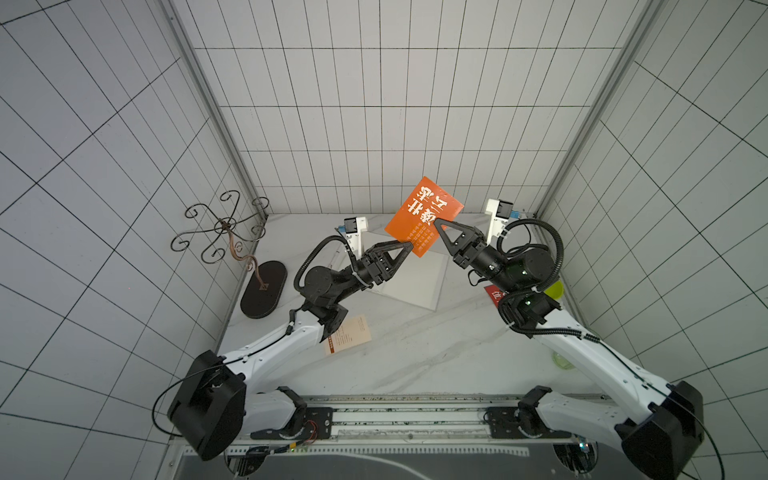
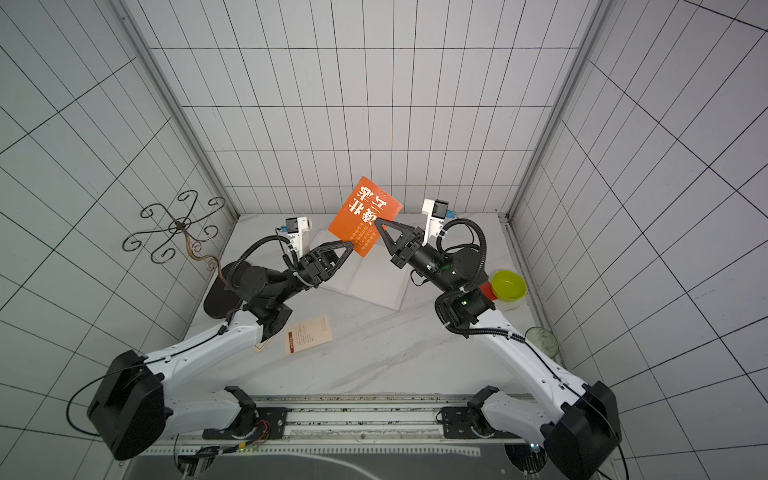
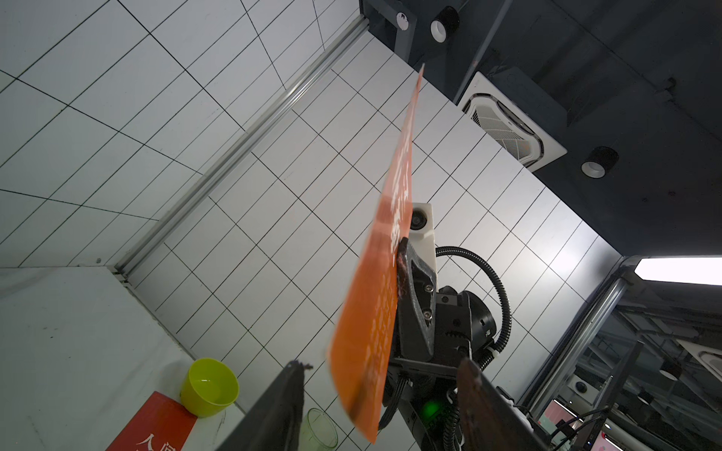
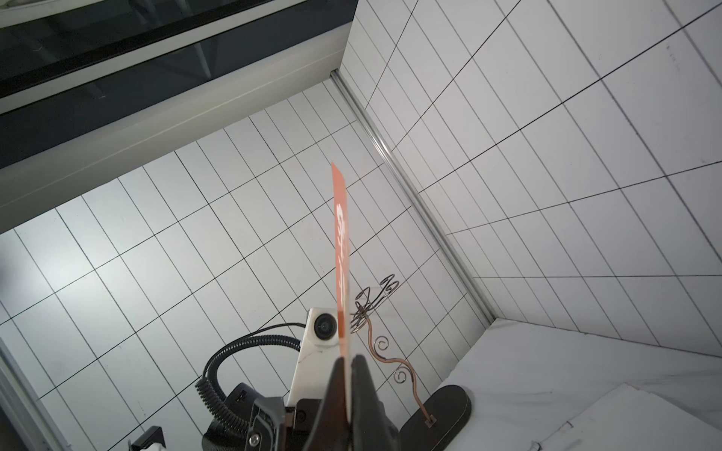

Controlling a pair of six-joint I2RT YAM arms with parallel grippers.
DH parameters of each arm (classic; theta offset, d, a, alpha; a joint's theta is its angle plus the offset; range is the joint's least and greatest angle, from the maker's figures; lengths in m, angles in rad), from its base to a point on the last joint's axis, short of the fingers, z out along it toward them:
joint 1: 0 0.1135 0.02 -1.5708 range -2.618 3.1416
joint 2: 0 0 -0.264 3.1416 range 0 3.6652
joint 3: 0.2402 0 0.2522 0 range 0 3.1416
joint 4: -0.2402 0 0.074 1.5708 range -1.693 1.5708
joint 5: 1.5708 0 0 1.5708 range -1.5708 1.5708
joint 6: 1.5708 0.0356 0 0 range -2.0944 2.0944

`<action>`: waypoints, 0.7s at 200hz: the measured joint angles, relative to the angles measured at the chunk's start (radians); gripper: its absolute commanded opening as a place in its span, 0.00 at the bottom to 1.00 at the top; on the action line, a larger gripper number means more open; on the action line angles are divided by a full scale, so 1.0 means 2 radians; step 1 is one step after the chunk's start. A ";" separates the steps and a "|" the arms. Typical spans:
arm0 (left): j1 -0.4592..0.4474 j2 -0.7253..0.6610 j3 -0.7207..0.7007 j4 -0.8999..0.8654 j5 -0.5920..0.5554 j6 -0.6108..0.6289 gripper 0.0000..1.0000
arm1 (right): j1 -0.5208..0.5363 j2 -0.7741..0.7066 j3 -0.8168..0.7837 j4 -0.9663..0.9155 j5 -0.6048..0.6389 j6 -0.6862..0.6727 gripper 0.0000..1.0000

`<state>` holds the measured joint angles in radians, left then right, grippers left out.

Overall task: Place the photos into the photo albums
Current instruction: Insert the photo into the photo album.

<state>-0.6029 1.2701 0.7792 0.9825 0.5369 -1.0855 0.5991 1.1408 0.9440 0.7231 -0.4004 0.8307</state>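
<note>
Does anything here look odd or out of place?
Mostly the orange card: it hangs in mid-air, pinched by the right gripper, with the left gripper open around its lower corner, above the open album. A cream card lies askew, away from the album.

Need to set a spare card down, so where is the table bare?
Barest: the front middle of the table, between the cream card and the clear cup. Crowded: the open album at the back under the raised orange card, and the green bowl with the red card.
</note>
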 measured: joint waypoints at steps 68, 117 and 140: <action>0.001 0.001 0.000 0.009 -0.005 -0.007 0.00 | 0.005 0.006 0.000 0.000 -0.020 -0.003 0.03; 0.037 -0.014 -0.009 0.000 0.002 0.002 0.00 | 0.005 -0.023 0.000 -0.031 -0.039 -0.070 0.82; 0.080 -0.034 -0.009 -0.042 0.035 0.043 0.00 | 0.005 -0.068 0.000 -0.069 -0.027 -0.133 0.89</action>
<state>-0.4423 1.2018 0.7605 0.8978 0.6079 -0.9993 0.6098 1.0050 0.9440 0.5846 -0.4534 0.5652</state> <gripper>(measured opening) 0.047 0.869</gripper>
